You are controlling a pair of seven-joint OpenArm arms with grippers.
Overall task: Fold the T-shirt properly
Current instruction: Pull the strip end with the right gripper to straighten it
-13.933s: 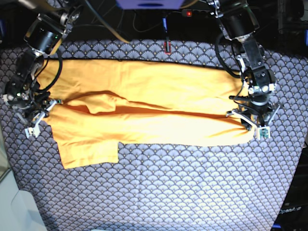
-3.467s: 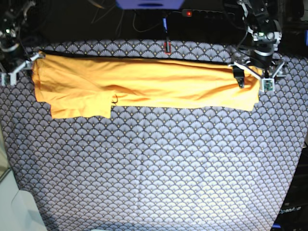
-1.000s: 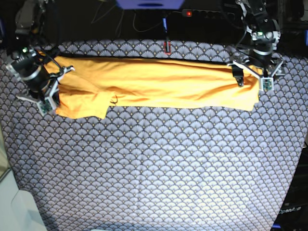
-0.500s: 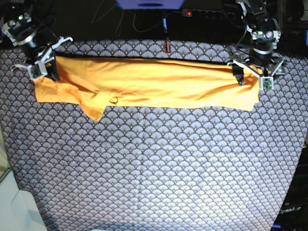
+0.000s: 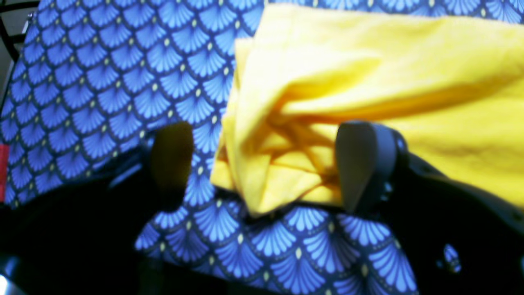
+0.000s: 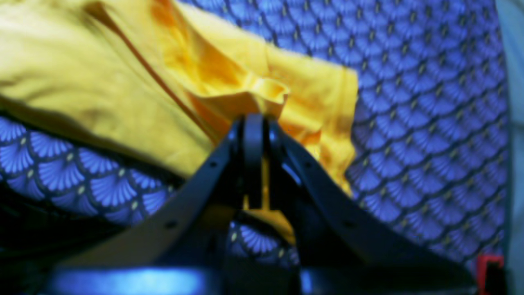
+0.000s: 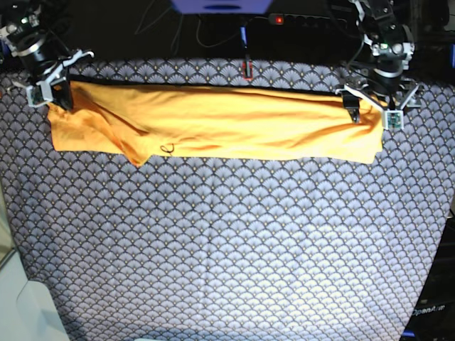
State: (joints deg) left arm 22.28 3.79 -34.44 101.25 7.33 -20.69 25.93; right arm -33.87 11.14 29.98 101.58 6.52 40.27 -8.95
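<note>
The yellow-orange T-shirt (image 7: 213,124) lies folded into a long band across the far part of the table. A small flap (image 7: 138,156) hangs out at its lower left. My right gripper (image 7: 57,92) is at the band's far left corner. In the right wrist view it (image 6: 254,123) is shut on a bunched fold of the T-shirt (image 6: 123,90). My left gripper (image 7: 371,112) is over the band's right end. In the left wrist view it (image 5: 266,164) is open, with a crumpled corner of the T-shirt (image 5: 368,73) lying between its fingers (image 5: 362,164).
The blue-grey scallop-patterned tablecloth (image 7: 227,249) covers the table. A small red object (image 7: 247,69) sits at the back edge. A power strip with a red light (image 7: 277,19) and cables lie behind it. A pale surface (image 7: 21,305) shows at the front left corner.
My right gripper has pulled the shirt's left corner a little farther back and left, and the lower-left flap has shrunk. The left arm has moved and opened its gripper.
</note>
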